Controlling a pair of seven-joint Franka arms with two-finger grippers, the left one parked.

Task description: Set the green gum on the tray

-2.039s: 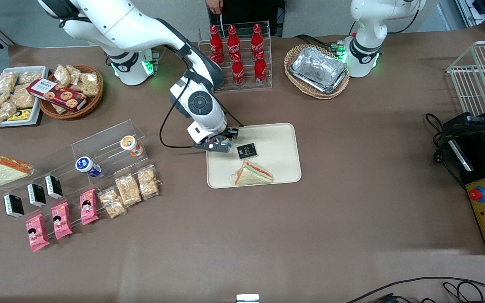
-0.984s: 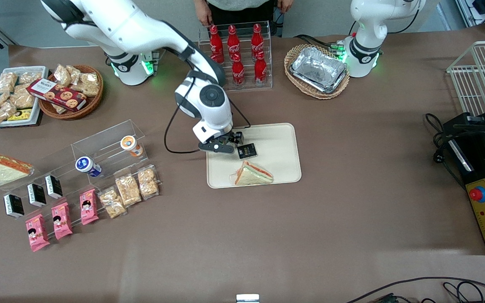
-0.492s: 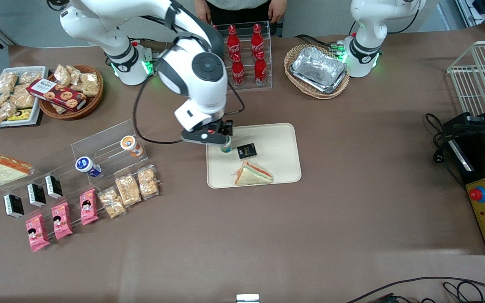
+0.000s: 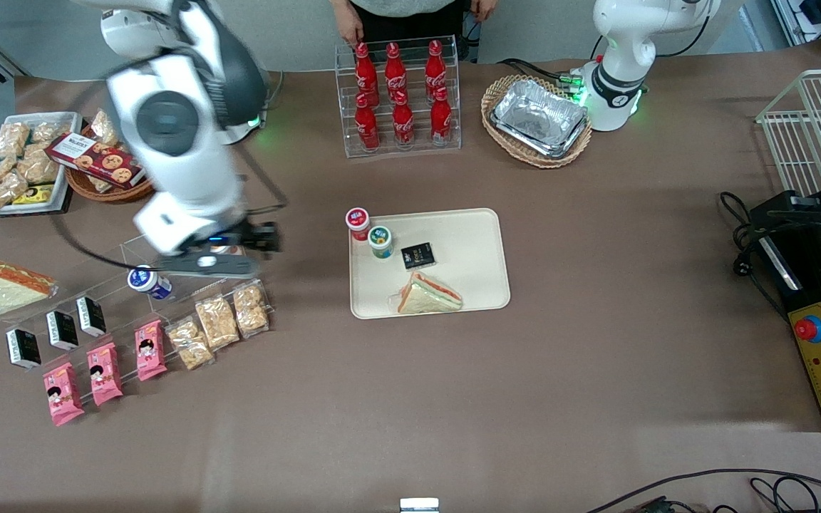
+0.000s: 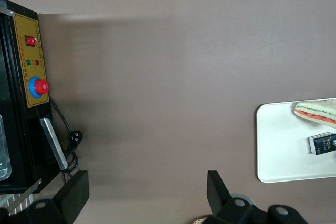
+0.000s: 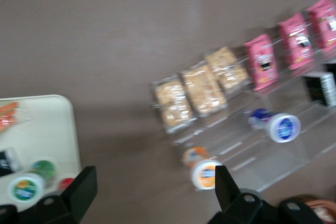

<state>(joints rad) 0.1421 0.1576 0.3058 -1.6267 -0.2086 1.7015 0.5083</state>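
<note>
The green gum (image 4: 381, 241) stands upright on the beige tray (image 4: 467, 249), near the tray corner toward the working arm's end. It also shows in the right wrist view (image 6: 25, 189), on the tray (image 6: 42, 124). My gripper (image 4: 243, 246) is open and empty, well away from the tray, above the clear acrylic shelf (image 4: 182, 249). In the right wrist view the gripper (image 6: 152, 198) hangs over bare table beside an orange-capped bottle (image 6: 205, 174).
A red-capped bottle (image 4: 358, 221) stands at the tray's corner beside the green gum. A black pack (image 4: 417, 255) and a sandwich (image 4: 428, 293) lie on the tray. A blue-capped bottle (image 4: 145, 279), snack packs (image 4: 218, 320) and pink packs (image 4: 104, 374) sit by the shelf. A cola rack (image 4: 400, 96) stands farther back.
My gripper let go of the green gum on the tray, rose, and swung away toward the acrylic shelf. The gum stays upright on the tray.
</note>
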